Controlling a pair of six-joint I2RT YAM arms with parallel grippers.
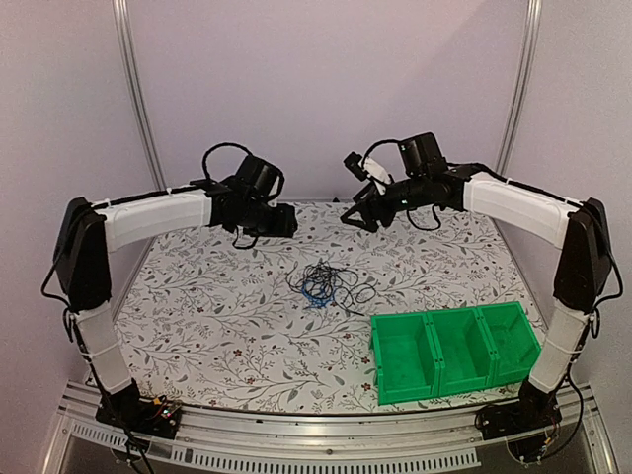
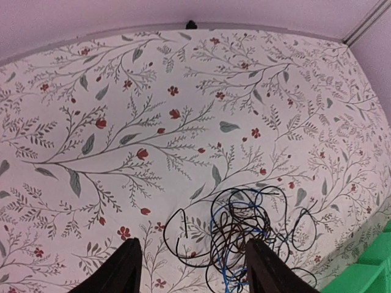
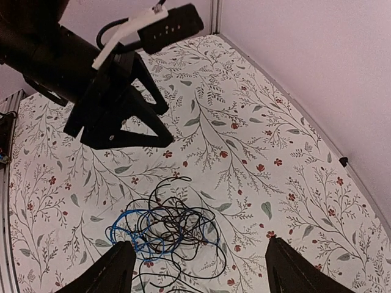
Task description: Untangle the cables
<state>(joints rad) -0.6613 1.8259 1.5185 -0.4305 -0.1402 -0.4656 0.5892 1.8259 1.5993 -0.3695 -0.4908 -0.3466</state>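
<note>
**wirewrangler:** How do you reckon the cables (image 1: 324,283) will handle? They look like nothing at all, thin and floppy, all in one knot.

**benchrat:** Pretty much. My guess is they're very light and limp, with no stiffness to push against. Lift one strand and I'd expect the whole clump to drag along with it. They're also skinny enough that they could slip out of a sloppy pinch. I wouldn't go for the dense middle. I'd take an outlying bit, like the black loop (image 3: 173,181) poking out toward the far side, or the blue cable (image 3: 125,223) bulging out at the edge of the pile. It's the only one you can follow by eye.

**wirewrangler:** Where does the pile sit compared to the arms?

**benchrat:** It's about mid table (image 1: 217,316), a touch right of centre, near the far-left corner of the green bins (image 1: 444,351) but apart from them. The left gripper (image 2: 192,244) hangs up in the air on the far left of it, fingers spread wide and holding nothing. In its wrist view the knot sits between the fingers, bunched toward the right one. The right gripper (image 3: 200,244) hovers on the far right, also wide apart and empty, with the cables framed between its tips. Neither is touching a wire, so both need to come down and nearer.
</note>
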